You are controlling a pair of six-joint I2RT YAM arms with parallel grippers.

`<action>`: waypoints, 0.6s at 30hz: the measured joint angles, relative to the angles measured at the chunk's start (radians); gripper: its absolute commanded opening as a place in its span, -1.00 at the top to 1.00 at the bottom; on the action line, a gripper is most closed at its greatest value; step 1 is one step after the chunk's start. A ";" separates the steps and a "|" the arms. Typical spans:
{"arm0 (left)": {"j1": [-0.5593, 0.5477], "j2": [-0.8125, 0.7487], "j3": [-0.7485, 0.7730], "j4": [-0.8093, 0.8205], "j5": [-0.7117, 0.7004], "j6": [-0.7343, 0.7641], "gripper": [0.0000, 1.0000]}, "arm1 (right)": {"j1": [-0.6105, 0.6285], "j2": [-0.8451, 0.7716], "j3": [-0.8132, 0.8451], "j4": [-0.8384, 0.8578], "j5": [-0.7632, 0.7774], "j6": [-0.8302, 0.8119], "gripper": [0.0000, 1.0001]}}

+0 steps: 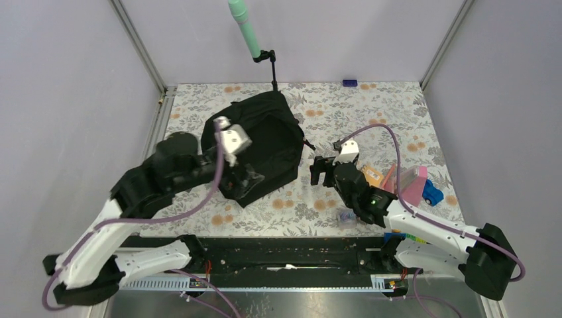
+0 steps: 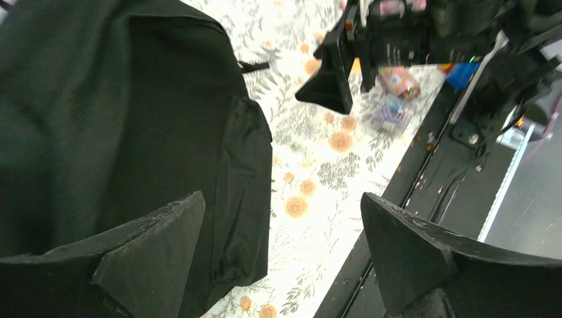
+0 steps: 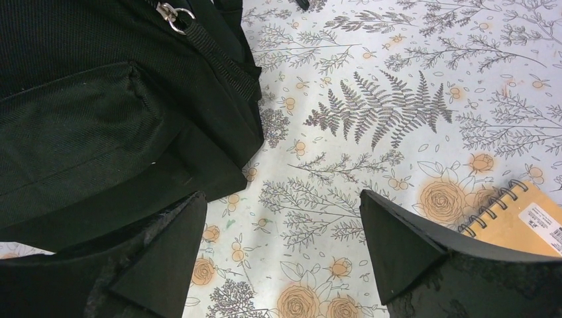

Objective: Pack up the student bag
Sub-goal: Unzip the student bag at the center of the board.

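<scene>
The student bag [image 1: 268, 139] is a large black backpack lying on the floral table, left of centre. My left gripper [image 1: 250, 182] hovers at the bag's near front edge. In the left wrist view its jaws stand wide, left gripper [image 2: 281, 225] open over the bag's side [image 2: 99, 119] and the tablecloth, holding nothing. My right gripper [image 1: 322, 171] is just right of the bag, apart from it. The right wrist view shows the right gripper [image 3: 281, 225] open and empty above the cloth, with the bag's corner [image 3: 99, 112] and a zipper pull [image 3: 173, 16] at its left.
An orange spiral notebook [image 1: 372, 175] [image 3: 517, 218] lies right of the right gripper, with a pink item [image 1: 412, 185] and a blue item [image 1: 432, 192] beyond. A small clear packet [image 1: 344, 217] sits near the front edge. A green-tipped stand [image 1: 246, 30] rises behind the bag.
</scene>
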 measured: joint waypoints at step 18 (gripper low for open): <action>-0.372 0.421 -0.239 0.178 -0.594 0.120 -0.97 | -0.005 -0.146 -0.083 -0.015 -0.006 0.104 -0.89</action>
